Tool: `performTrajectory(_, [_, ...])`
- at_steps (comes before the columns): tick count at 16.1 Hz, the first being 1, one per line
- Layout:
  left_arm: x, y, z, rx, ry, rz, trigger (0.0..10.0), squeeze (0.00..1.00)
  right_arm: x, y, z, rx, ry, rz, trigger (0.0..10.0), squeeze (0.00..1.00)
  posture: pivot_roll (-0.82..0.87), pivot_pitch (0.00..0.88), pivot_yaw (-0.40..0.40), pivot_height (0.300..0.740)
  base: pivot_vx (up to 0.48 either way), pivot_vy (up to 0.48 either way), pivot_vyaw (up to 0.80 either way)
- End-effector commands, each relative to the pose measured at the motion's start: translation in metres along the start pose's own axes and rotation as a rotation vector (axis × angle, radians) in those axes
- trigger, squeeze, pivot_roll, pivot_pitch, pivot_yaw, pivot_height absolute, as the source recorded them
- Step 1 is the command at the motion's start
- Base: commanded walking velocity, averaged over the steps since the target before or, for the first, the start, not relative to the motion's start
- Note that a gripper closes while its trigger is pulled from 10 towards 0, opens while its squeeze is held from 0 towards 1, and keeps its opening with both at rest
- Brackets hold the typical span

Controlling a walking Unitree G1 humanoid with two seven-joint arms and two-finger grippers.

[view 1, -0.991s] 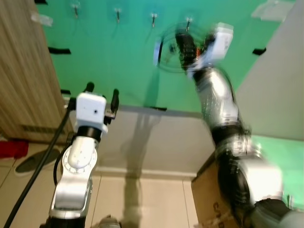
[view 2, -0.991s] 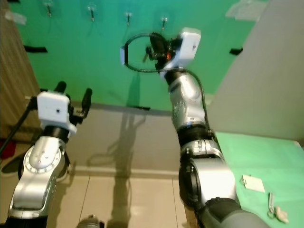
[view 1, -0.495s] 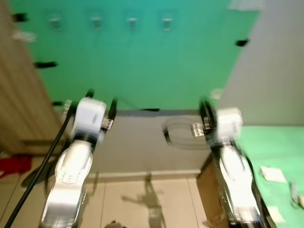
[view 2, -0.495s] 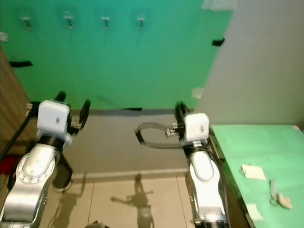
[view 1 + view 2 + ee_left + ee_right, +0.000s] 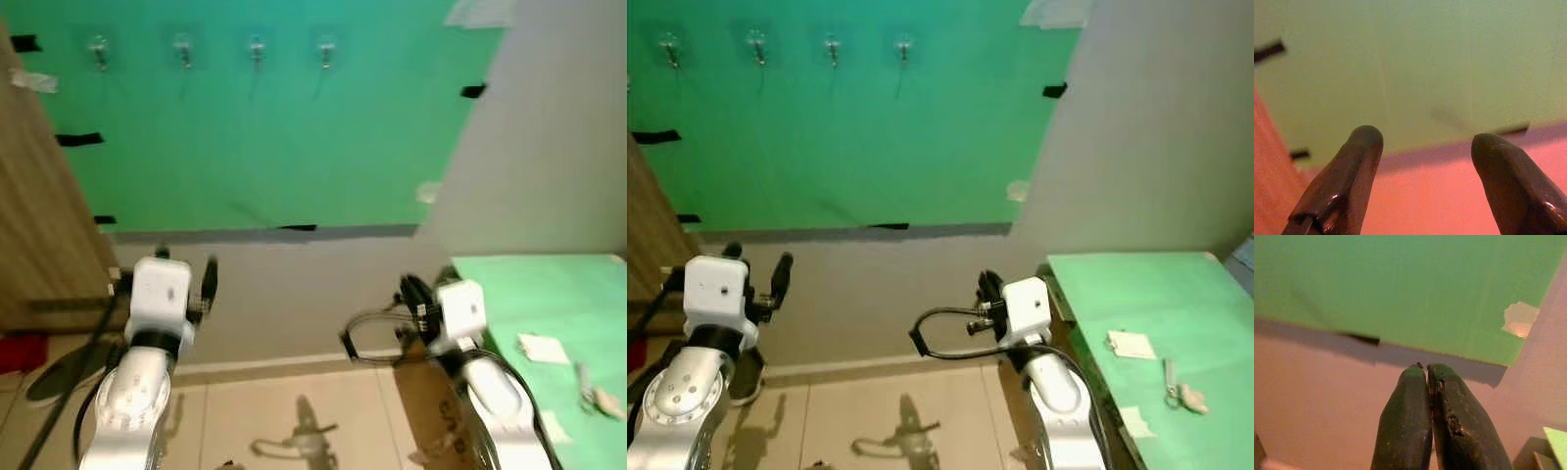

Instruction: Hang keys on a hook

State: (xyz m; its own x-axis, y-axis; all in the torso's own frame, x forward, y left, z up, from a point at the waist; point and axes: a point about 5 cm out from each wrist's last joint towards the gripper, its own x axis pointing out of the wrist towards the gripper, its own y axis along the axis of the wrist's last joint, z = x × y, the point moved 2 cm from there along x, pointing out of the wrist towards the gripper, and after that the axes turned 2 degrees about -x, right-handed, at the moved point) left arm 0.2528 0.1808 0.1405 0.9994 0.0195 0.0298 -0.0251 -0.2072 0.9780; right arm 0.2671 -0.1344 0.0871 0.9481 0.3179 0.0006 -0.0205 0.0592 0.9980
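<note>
Four small hooks (image 5: 903, 44) sit in a row high on the green wall panel (image 5: 852, 147). Thin lines run down below them; I cannot tell whether anything hangs there. A bunch of keys (image 5: 1174, 380) with a pale tag lies on the green table (image 5: 1117, 289) at the right. My right gripper (image 5: 1422, 368) is held low in front of the grey wall, left of the table; its fingers are shut with nothing between them. At the lower left my left gripper (image 5: 1425, 142) is open and empty and points at the wall.
A white card (image 5: 1130, 343) lies on the table near the keys. A wooden door (image 5: 39, 215) stands at the left, with a shoe (image 5: 54, 357) on the tiled floor beside it. A cardboard box (image 5: 421, 421) sits under the table's edge. A black cable (image 5: 921, 338) loops off the right wrist.
My right arm has come down from the rightmost hook to waist height by the table. The camera has tilted, so the hooks sit slightly lower in the picture. The left arm has barely moved.
</note>
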Motion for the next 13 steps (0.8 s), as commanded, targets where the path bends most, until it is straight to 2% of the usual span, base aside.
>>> performTrajectory(1, [0.003, 0.008, -0.003, 0.02, 0.021, 0.026, 10.0, 0.0, 0.006, 0.014, 0.0, 0.021, 0.003, 0.038, 0.0, 0.0, 0.14, 0.0, -0.054, 0.74, 0.469, 0.0, 0.0])
performTrajectory(4, [0.007, 0.011, -0.008, 0.026, 0.068, 0.031, 10.0, 0.0, 0.012, 0.018, -0.003, 0.072, 0.014, 0.036, 0.0, 0.0, 0.15, 0.0, -0.058, 0.74, 0.469, 0.0, 0.0])
performTrajectory(6, [0.009, 0.012, -0.009, 0.028, 0.087, 0.036, 10.0, 0.0, 0.018, 0.022, -0.005, 0.074, 0.026, 0.047, 0.0, 0.0, 0.15, 0.0, -0.058, 0.74, 0.469, 0.0, 0.0])
performTrajectory(8, [0.012, 0.023, -0.006, 0.045, 0.076, 0.083, 10.0, 0.0, 0.029, 0.036, -0.011, 0.083, 0.065, 0.081, 0.0, 0.0, 0.16, 0.0, -0.064, 0.74, 0.469, 0.0, 0.0])
performTrajectory(11, [0.012, 0.029, -0.002, 0.08, 0.044, 0.114, 10.0, 0.0, 0.035, 0.045, -0.012, 0.091, 0.082, 0.099, 0.0, 0.0, 0.16, 0.0, -0.07, 0.74, 0.471, 0.0, 0.0])
performTrajectory(13, [0.013, 0.033, -0.003, 0.082, 0.06, 0.124, 10.0, 0.0, 0.04, 0.053, -0.014, 0.108, 0.107, 0.103, 0.0, 0.0, 0.17, 0.0, -0.073, 0.74, 0.472, 0.0, 0.0])
